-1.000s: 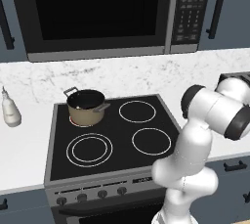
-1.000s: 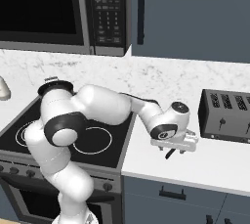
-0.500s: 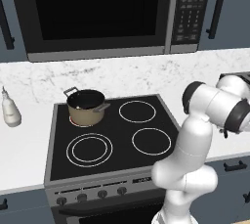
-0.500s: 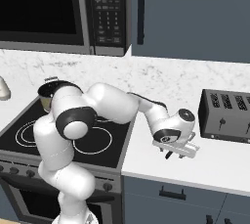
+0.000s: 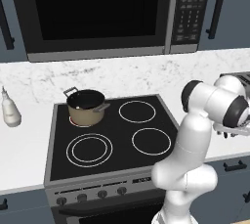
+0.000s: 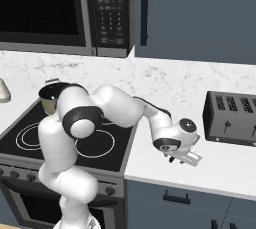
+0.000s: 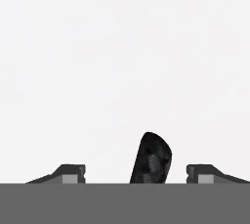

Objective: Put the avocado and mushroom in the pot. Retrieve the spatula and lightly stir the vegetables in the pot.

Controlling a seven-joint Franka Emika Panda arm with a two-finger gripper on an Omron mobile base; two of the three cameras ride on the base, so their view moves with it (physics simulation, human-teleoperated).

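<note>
My gripper (image 6: 182,160) hangs low over the white counter (image 6: 220,168), right of the stove and in front of the toaster's left end. In the hand view a black, rounded, elongated end (image 7: 151,158) stands between my fingertips (image 7: 68,173), apart from both. It looks like the spatula's thin handle, but I cannot be sure. The gripper (image 7: 135,174) is open. The tan pot (image 5: 87,106) (image 6: 50,98) sits on the stove's back left burner. Its inside is dark, so I cannot tell whether the avocado and mushroom lie in it.
A dark toaster (image 6: 232,118) (image 5: 237,77) stands on the counter at the right. A white bottle (image 5: 10,111) stands on the counter left of the black stove (image 5: 117,135). A microwave (image 5: 97,12) hangs above the stove.
The arm has stretched further right and the hand has settled lower over the counter. The jaws are still wide open around the black end.
</note>
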